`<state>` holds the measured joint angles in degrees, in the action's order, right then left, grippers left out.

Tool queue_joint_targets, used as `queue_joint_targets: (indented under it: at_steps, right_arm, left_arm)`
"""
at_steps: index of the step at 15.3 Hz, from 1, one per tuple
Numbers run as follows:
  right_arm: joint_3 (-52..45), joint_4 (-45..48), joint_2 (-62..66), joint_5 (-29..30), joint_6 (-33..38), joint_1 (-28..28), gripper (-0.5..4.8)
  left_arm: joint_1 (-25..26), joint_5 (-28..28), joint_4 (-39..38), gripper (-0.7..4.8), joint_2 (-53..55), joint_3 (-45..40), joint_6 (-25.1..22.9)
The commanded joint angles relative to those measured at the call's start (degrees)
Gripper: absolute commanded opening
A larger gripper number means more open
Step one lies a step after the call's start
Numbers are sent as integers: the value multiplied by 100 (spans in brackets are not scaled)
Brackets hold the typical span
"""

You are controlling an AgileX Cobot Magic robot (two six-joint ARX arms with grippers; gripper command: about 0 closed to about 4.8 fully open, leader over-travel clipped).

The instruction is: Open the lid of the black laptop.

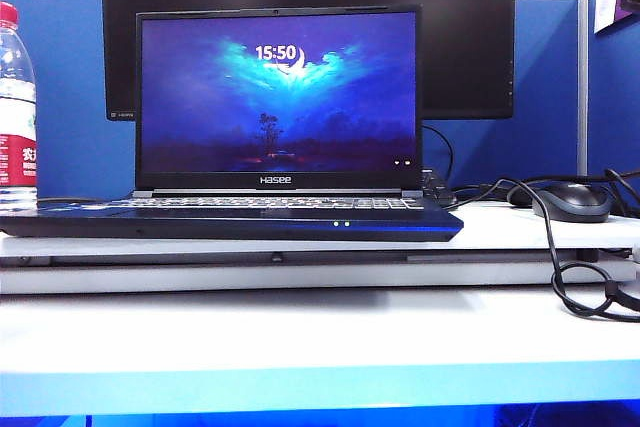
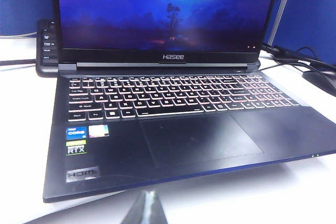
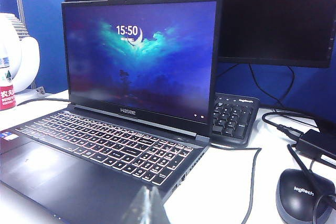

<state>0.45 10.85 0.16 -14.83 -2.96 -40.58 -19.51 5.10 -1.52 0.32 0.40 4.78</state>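
The black laptop (image 1: 240, 219) sits on the white table with its lid (image 1: 278, 97) upright. The screen is lit, shows 15:50, and has "Hasee" on its bottom bezel. Neither gripper shows in the exterior view. In the left wrist view my left gripper (image 2: 147, 209) is shut and empty. It hangs just in front of the laptop's (image 2: 184, 140) front edge, clear of it, and the lid (image 2: 168, 9) stands behind the backlit keys. In the right wrist view my right gripper (image 3: 150, 205) is shut and empty over the laptop's (image 3: 79, 166) front right corner, facing the lid (image 3: 142, 56).
A large dark monitor (image 1: 470, 37) stands behind the laptop. A water bottle (image 1: 15, 107) is at the left. At the right lie a separate black keyboard (image 3: 233, 116), a black mouse (image 1: 572, 201), a power brick (image 3: 320, 142) and looping cables (image 1: 560, 267).
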Motion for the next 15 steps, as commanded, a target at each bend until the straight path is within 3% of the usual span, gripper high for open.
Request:
queue_joint_targets:
  at_steps: [1,3,4,5,6,8,10,15]
  right_arm:
    - [-42,90,-7,-7,-9,2,-5]
    - [-42,90,-7,-7,-9,2,-5]
    - [-42,90,-7,-4,-9,2,-5]
    - [-42,94,-7,-4,-9,2,-5]
    - [-42,87,-7,-46,-9,2,-5]
    - [-42,85,-7,-48,-9,2,-5]
    - [-42,85,-7,-50,-9,11,-5]
    - [-42,85,-7,-48,-9,13,-5]
  left_arm:
    - [7,22,28,-2,-13,0,15]
    - [7,-26,-17,-2,-13,0,-177]
    - [28,-184,-9,-3,-13,2,-496]
    - [216,-308,-55,-3,-13,2,-955]
    - [584,-328,-125,-3,-13,0,-1126]
    - [1215,-387,-155,-3,-13,0,-1001]
    - [1934,-389,-553,-2,-13,0,-433]
    - [2002,-363,-98,-2,-13,0,20]
